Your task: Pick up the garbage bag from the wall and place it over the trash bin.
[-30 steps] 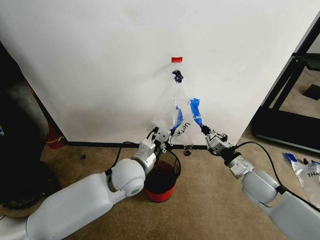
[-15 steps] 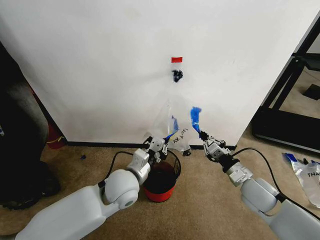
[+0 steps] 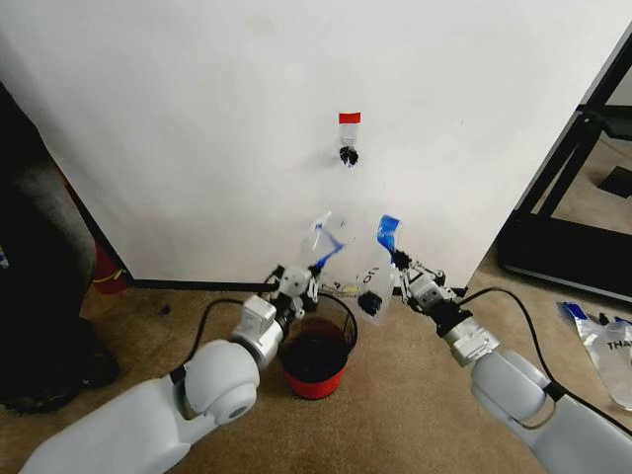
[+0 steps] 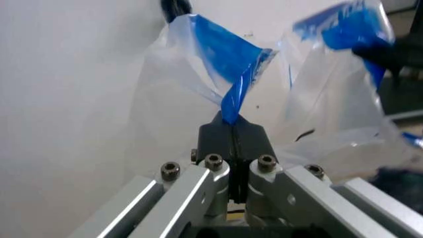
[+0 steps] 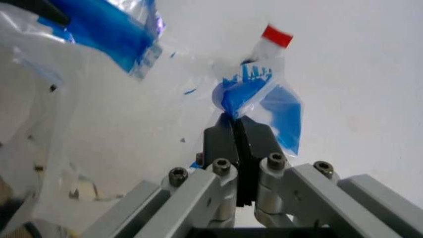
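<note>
Nearest you, the trash bin [image 3: 318, 348] sits on tan carpet [image 3: 395, 415] between your two arms, its mouth open and unlined. Just above its rim, your left gripper [image 3: 295, 280] is clamped on one blue handle of the garbage bag [image 3: 357, 259], and your right gripper [image 3: 405, 271] is pinched tight on the other; both wrist views show the jaws closed with blue film bunched between them. The bag hangs spread between the two grips, off the black hook [image 3: 348, 155] and just over the bin's far rim. Treat it as near weightless, limp and slippery: it will likely billow and sag rather than hold a shape, and thin film could tear if you pull the handles apart hard. The handles look like the soundest hold. Behind stands the wall [image 3: 197, 118], with red tape [image 3: 349, 118] above the hook.
</note>
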Motion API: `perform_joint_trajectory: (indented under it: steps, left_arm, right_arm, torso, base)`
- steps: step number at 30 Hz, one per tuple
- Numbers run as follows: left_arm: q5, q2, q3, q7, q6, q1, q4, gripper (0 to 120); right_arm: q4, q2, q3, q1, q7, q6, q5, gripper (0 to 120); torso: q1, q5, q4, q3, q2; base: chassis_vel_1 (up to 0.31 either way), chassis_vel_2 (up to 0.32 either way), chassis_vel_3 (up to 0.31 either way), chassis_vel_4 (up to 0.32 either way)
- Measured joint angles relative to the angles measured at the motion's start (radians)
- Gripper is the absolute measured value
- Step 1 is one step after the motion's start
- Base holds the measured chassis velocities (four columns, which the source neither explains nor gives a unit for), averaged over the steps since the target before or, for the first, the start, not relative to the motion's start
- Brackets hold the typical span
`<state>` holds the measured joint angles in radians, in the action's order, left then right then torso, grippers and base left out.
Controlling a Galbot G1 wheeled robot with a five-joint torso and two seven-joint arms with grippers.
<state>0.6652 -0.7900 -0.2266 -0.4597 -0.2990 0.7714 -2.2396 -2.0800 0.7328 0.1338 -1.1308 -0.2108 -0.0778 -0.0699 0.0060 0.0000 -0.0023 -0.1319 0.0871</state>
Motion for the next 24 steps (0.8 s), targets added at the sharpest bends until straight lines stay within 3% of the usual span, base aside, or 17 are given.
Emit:
perform_joint_trajectory:
  steps: [6, 12, 24]
  left_arm:
    - [0.030, 0.038, 0.074, -0.005, -0.006, 0.036, -0.082, 0]
    - [0.031, 0.056, 0.162, -0.007, -0.009, 0.149, -0.149, 0]
    - [-0.018, 0.038, 0.229, -0.001, 0.018, 0.318, -0.143, 0]
  right_arm:
    - [-0.081, -0.012, 0.000, 0.028, -0.014, 0.054, -0.088, 0]
    - [-0.162, -0.019, -0.006, 0.040, -0.020, 0.105, -0.154, 0]
    - [-0.116, 0.018, -0.035, 0.027, -0.027, 0.104, -0.166, 0]
  torso:
    - [0.000, -0.0001, 0.0000, 0.000, 0.000]
    - [0.000, -0.0002, 0.0001, 0.000, 0.000]
    - [0.000, 0.0000, 0.0001, 0.000, 0.000]
  base:
    - [0.000, 0.000, 0.000, 0.000]
    - [0.000, 0.000, 0.000, 0.000]
    - [0.000, 0.000, 0.000, 0.000]
